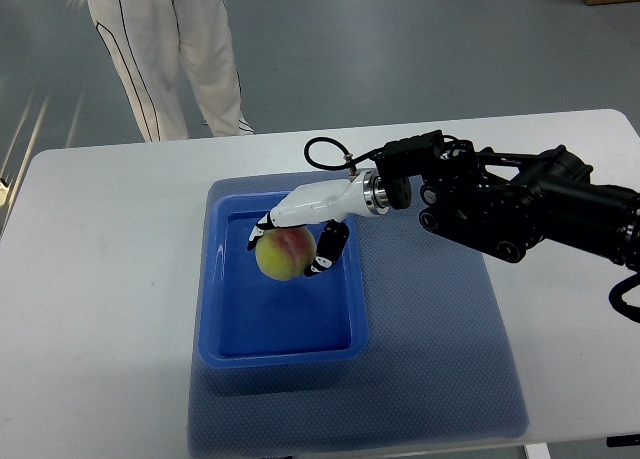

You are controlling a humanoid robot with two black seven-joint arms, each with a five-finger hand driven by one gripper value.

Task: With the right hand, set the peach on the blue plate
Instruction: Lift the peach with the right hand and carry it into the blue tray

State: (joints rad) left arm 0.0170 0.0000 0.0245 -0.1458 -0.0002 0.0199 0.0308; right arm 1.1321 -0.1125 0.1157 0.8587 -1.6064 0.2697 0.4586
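A yellow-and-pink peach [283, 254] hangs over the blue plate [228, 339], a deep rectangular tray on the table. My right hand [292, 247] reaches in from the right on a black arm, its white and black fingers [330, 247] curled around the peach from above and from the right. I cannot tell whether the peach touches the tray floor. The left arm does not show.
The tray sits on a blue-grey mat [440, 349] spread over the white table [100, 279]. A person in white trousers [170, 49] stands beyond the table's far edge. A black cable loop [325, 154] rises near the wrist.
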